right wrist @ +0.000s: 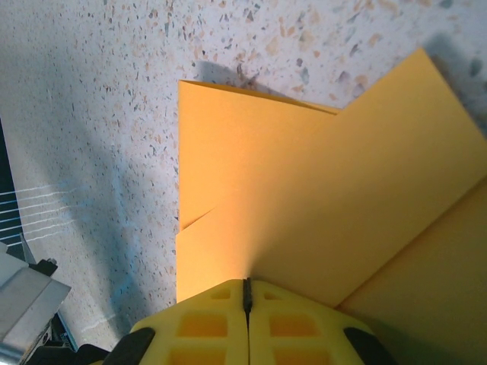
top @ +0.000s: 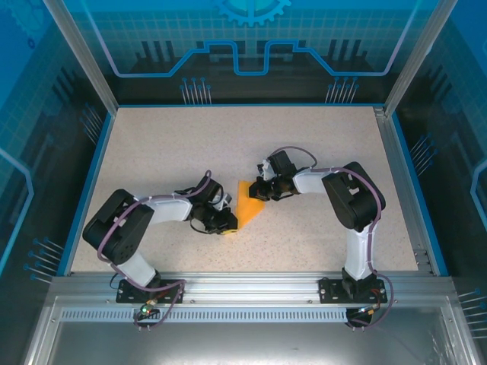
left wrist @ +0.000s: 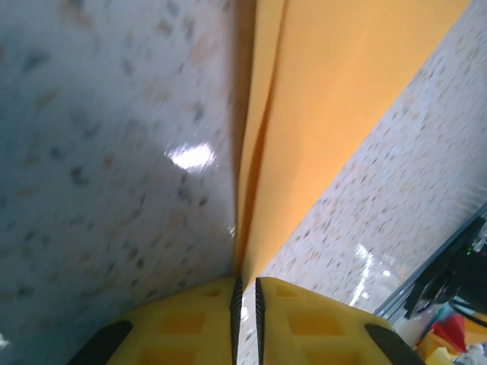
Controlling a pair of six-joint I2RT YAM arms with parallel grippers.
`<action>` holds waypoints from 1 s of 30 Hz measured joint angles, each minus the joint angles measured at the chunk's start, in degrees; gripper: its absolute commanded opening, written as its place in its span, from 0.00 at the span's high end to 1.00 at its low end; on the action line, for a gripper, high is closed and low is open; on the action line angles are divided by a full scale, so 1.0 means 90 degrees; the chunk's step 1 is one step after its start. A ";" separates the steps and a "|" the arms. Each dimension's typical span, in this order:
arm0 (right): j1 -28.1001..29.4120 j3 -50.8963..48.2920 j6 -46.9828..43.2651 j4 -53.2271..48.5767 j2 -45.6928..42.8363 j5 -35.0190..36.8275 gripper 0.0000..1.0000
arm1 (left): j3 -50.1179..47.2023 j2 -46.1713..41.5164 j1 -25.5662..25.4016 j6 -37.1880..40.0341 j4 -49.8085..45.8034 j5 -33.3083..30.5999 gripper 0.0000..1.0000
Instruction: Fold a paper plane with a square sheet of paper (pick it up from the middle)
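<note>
Top: partly folded orange paper (top: 249, 207) lies mid-table (top: 175, 144) between the two arms. The left gripper (top: 226, 222) is at its near-left corner and the right gripper (top: 262, 192) at its far edge, opposite ends, probably so one anchors while the other works a crease. Left wrist: left gripper (left wrist: 246, 283) jaws nearly together, with a slight gap at the pointed end of the folded paper (left wrist: 335, 114), which stands up off the table and runs away from the tips; looks like it's moving there with nothing held. Right wrist: right gripper (right wrist: 246, 283) jaws fully together, tips down on the paper (right wrist: 304, 205) where layers overlap, flat on the table. Reads as a hold-down so the sheet won't slide; can't tell if a layer is nipped. Not a plane yet, early folds only
</note>
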 measured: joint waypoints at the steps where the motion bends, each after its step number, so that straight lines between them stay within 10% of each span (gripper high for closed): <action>1: 0.0000 0.0000 0.0000 0.0000 0.0000 0.0000 0.94 | 0.0000 -0.0032 -0.0012 0.0063 -0.0085 -0.0002 0.84; 12: 0.0051 0.0051 -0.0121 -0.0109 -0.0029 0.0095 0.92 | 0.0597 -0.0709 -0.0068 0.0197 -0.0707 -0.0831 0.75; 30: 0.0114 0.0153 -0.0216 -0.0364 -0.0085 0.0282 0.87 | 0.2351 0.1321 0.0007 0.0605 -0.0869 -0.1739 0.71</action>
